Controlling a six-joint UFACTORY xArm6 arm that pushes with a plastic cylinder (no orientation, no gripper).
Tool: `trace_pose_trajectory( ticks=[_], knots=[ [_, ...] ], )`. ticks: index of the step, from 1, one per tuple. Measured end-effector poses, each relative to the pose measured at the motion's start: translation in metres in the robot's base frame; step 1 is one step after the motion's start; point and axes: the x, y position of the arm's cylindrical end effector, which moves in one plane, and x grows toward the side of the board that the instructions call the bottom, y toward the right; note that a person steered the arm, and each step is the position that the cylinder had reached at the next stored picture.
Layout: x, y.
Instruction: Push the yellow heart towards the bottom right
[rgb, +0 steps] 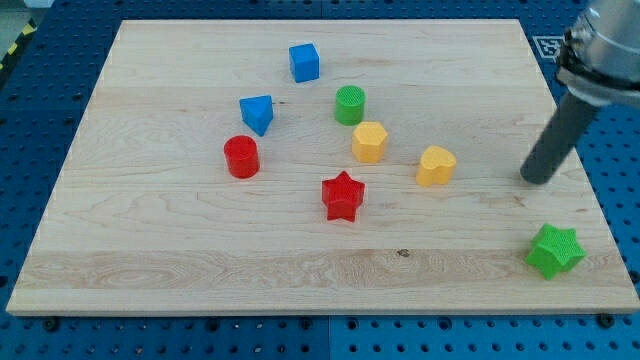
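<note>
The yellow heart (435, 166) lies right of the board's middle. My tip (534, 180) rests on the board to the heart's right, about a hundred pixels away and slightly lower, touching no block. The rod rises from it toward the view's top right. A yellow hexagon (369, 142) lies just left of and a little above the heart.
A green star (555, 250) sits near the board's bottom right corner, below my tip. A red star (343, 196), red cylinder (241, 157), blue triangular block (257, 114), blue cube (304, 62) and green cylinder (350, 104) lie left of the heart. The wooden board's right edge (590, 190) is close to my tip.
</note>
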Motion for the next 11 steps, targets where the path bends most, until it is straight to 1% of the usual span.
trace_pose_trajectory(
  ticks=[1, 2, 3, 4, 5, 6, 7, 9, 10, 11],
  knots=[
    [-0.039, -0.029],
    [-0.048, -0.084],
    [-0.048, -0.135],
    [-0.041, -0.138],
    [-0.011, -0.139],
    [-0.003, -0.139],
    [-0.003, -0.122],
    [0.036, -0.085],
    [0.044, -0.073],
    [0.041, -0.061]
  ],
)
